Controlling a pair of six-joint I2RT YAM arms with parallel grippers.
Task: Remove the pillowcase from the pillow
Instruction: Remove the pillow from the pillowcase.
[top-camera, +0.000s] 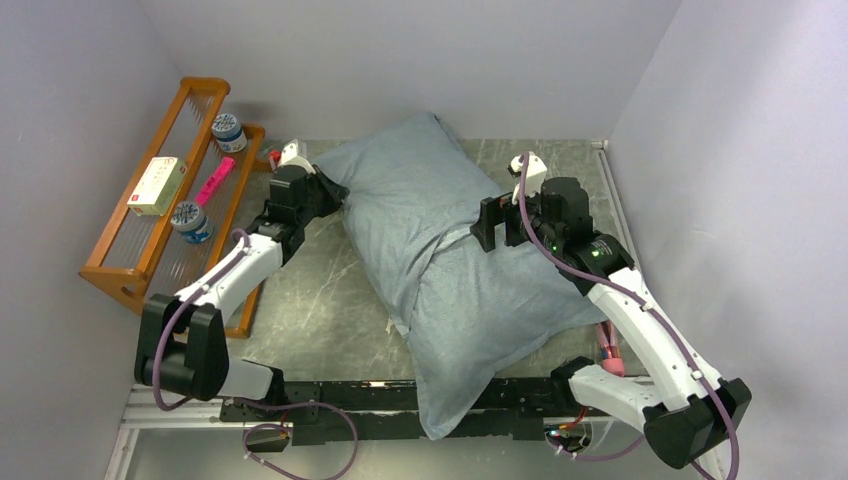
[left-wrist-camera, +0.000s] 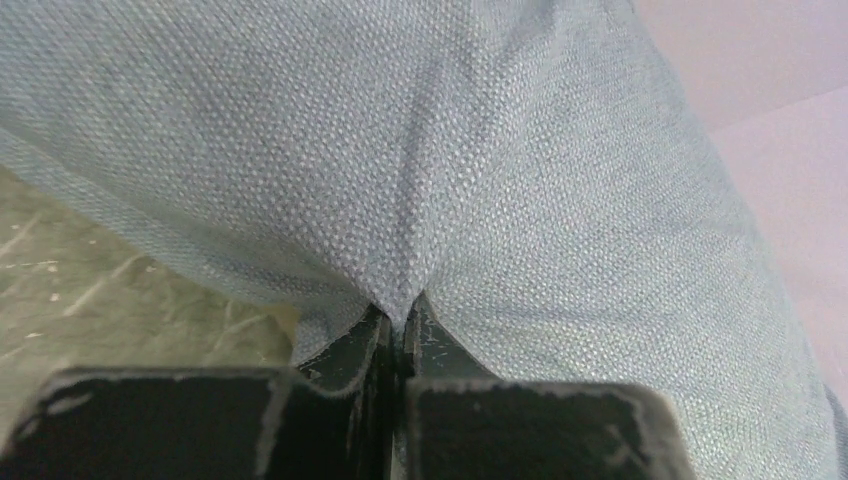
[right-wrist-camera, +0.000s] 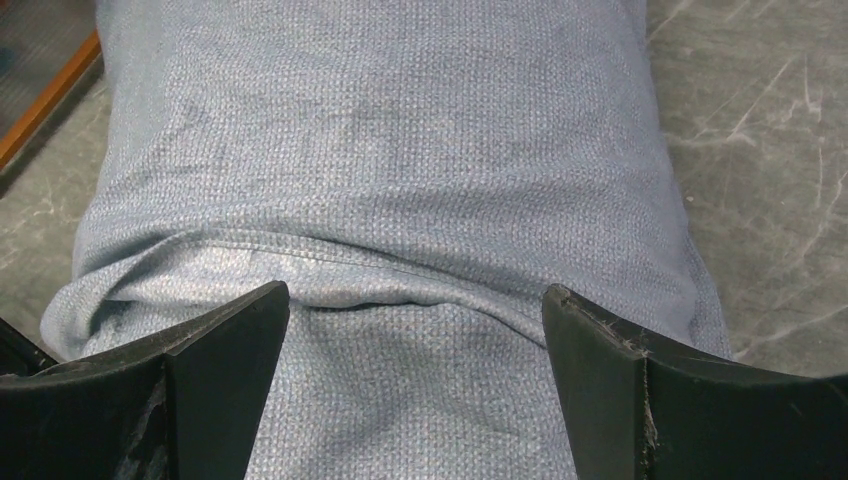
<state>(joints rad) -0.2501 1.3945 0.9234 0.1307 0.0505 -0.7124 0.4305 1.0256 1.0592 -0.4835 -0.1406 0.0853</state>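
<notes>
The grey-blue pillowcase (top-camera: 455, 270) covers the pillow completely, so the pillow itself is hidden; the bundle lies diagonally across the table from the back to the near edge. My left gripper (top-camera: 338, 196) is at its far left edge, shut on a pinch of the cloth; in the left wrist view the pillowcase (left-wrist-camera: 430, 170) puckers into the closed gripper (left-wrist-camera: 400, 318). My right gripper (top-camera: 488, 222) hovers over the middle of the pillowcase, open. In the right wrist view its gripper (right-wrist-camera: 415, 310) straddles a hemmed fold of the pillowcase (right-wrist-camera: 390, 150), fingers (right-wrist-camera: 225, 345) wide apart.
A wooden rack (top-camera: 135, 255) stands at the left with a box (top-camera: 157, 186), two jars (top-camera: 229, 132) and a pink item (top-camera: 214, 181). Walls close in on three sides. Green marbled tabletop (top-camera: 305, 300) shows left of the pillowcase.
</notes>
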